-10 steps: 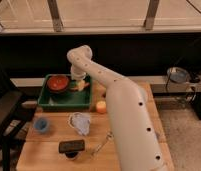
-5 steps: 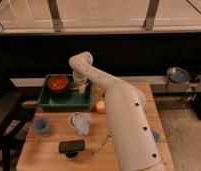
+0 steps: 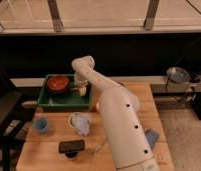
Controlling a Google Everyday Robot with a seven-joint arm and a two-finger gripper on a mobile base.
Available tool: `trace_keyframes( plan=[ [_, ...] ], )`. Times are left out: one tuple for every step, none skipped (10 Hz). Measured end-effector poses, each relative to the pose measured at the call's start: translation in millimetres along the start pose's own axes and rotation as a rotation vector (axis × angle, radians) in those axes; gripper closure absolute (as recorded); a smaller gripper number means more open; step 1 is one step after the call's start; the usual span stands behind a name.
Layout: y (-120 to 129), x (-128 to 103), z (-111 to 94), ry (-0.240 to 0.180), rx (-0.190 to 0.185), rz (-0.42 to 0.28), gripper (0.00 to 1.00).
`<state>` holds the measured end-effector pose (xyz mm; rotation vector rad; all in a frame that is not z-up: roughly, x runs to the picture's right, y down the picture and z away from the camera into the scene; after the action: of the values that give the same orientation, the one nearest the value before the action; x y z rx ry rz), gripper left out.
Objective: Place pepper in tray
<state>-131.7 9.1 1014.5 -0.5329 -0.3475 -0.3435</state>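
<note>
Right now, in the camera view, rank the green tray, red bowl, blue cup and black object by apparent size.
1. green tray
2. red bowl, inside it
3. black object, which lies nearer the camera
4. blue cup
The hand is over the tray's right end.

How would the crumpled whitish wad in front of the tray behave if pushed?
Its folds suggest the wad is soft, probably light and floppy. Lying low, it would likely slide, not roll. The claw hangs over the tray.

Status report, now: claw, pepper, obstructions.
Claw low over green tray, right end. Pepper not discernible. Red bowl in tray beside claw.
</note>
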Motion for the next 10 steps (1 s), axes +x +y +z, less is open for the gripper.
trace_keyframes(
  plan=[
    [1.0,1.5,-2.6,0.003,-0.002,0.001,0.65],
    [0.7,0.5,-4.1,0.003,-0.001,0.000,0.74],
    [0.5,0.4,-4.2,0.003,0.001,-0.001,0.83],
    [0.3,-0.6,-4.7,0.006,-0.001,-0.004,0.93],
    [1.4,-0.4,-4.6,0.007,-0.005,-0.004,0.99],
    [1.5,-0.2,-5.8,0.009,-0.002,-0.006,1.00],
    [1.2,-1.4,-13.6,0.020,0.023,-0.020,1.00],
    [-0.1,-2.7,-29.1,0.026,0.055,-0.028,1.00],
    [-2.5,-6.2,-46.8,0.023,0.080,-0.030,1.00],
    [-4.4,-9.8,-63.8,0.020,0.099,-0.030,1.00]
  ],
)
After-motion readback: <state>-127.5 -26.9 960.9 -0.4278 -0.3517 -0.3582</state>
